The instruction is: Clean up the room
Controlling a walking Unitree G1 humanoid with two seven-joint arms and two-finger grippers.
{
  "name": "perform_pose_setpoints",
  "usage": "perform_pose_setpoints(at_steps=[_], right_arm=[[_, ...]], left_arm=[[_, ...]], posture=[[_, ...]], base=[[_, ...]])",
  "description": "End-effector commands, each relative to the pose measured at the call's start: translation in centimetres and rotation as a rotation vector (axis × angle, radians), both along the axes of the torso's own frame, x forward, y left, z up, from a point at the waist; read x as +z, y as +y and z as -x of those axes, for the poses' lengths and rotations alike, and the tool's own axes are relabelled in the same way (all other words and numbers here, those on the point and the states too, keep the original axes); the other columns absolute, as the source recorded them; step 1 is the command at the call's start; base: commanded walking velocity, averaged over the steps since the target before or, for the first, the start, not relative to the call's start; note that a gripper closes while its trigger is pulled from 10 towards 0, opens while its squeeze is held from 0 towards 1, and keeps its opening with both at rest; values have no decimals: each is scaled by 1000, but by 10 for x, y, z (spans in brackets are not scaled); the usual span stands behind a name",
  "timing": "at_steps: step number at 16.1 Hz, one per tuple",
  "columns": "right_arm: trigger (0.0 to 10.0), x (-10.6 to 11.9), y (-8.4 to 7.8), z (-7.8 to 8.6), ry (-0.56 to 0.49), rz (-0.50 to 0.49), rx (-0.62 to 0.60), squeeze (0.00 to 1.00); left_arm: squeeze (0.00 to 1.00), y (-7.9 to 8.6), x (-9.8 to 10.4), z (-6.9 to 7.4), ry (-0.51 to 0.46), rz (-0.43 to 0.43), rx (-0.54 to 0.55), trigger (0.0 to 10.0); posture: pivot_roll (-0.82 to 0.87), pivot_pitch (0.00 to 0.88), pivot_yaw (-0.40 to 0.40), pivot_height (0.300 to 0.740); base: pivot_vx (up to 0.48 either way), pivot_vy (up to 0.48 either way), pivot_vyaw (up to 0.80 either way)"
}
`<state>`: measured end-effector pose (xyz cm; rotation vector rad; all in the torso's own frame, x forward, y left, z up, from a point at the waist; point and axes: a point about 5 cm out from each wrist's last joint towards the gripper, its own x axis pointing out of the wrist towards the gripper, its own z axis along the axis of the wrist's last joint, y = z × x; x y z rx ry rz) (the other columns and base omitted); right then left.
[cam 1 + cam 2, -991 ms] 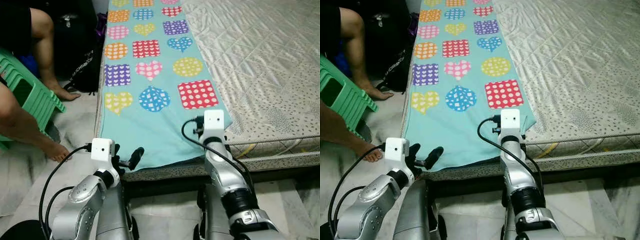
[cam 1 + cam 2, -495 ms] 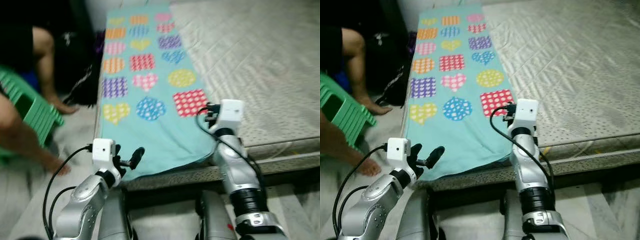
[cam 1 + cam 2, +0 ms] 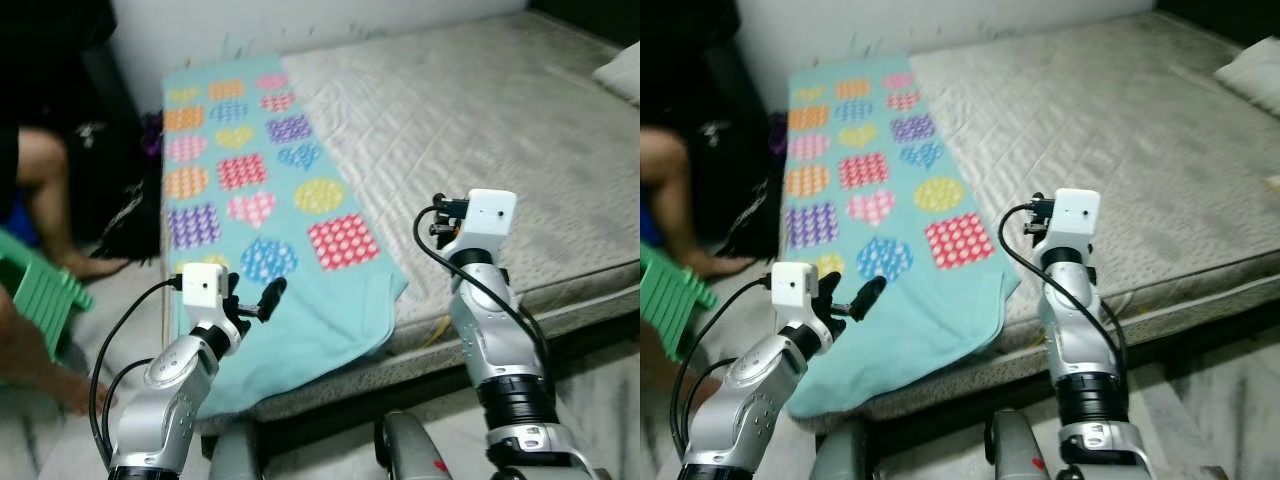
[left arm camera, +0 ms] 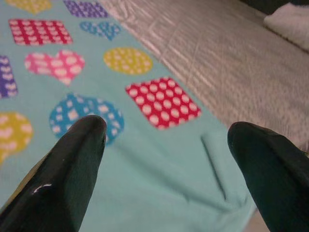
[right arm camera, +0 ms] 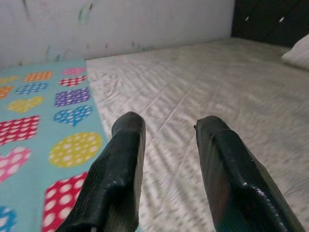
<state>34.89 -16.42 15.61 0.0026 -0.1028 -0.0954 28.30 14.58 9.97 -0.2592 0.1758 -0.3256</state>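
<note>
a: what is on the bed?

b: a turquoise blanket [image 3: 270, 230] with hearts, squares and circles in many colours lies along the left side of the grey quilted mattress [image 3: 470, 120]. its near end hangs a little over the near edge of the mattress, and there is a fold close to its near right corner.

a: where are the claws?

b: the left gripper [image 4: 164, 159] is raised above the near left part of the blanket. its two black fingers are spread wide and nothing is between them. the right gripper [image 5: 166, 159] is raised over the mattress, just right of the blanket's edge. its fingers [image 5: 120, 169] also stand apart, released, with nothing held.

a: anything else around?

b: a white pillow [image 3: 1252, 62] lies at the far right of the mattress. on the left, on the floor, a person's bare leg and foot [image 3: 55, 215] are near a green plastic stool [image 3: 38, 295], and a dark bag [image 3: 745, 215] stands against the left side of the bed.
</note>
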Motion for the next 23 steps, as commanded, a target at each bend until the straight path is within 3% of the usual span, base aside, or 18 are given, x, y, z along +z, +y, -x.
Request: perform_pose_setpoints(at_steps=[1,4,6,8,11,19,23], right_arm=[[10000,2,3,2,-1,-2,19,0],[10000,-8,-2,13,26,13,25,0],[10000,-16,-3,22,52,22,35,0],[10000,-20,1,28,70,43,76,0],[10000,-24,8,32,83,48,116,0],[10000,-28,13,36,92,83,143,0],[10000,-30,12,42,105,91,153,0]], left_arm=[[0,9,0,-1,-7,-12,44,10000],[0,15,-4,-1,-6,-37,100,10000],[0,28,-6,-3,-17,-61,211,10000],[0,39,-8,-2,-17,-77,300,10000],[0,47,-12,1,-11,-106,374,10000],[0,53,-13,3,-52,-154,377,10000],[0,50,-15,6,-41,-118,383,10000]], posture=[[-115,0,67,667],[-133,0,78,692],[-148,0,79,716],[-148,0,73,740],[-139,0,68,740],[-130,0,61,740],[-134,0,57,740]], base=[[0,0,-444],[0,0,-442],[0,0,-438],[0,0,-425],[0,0,-404],[0,0,-54],[0,0,730]])
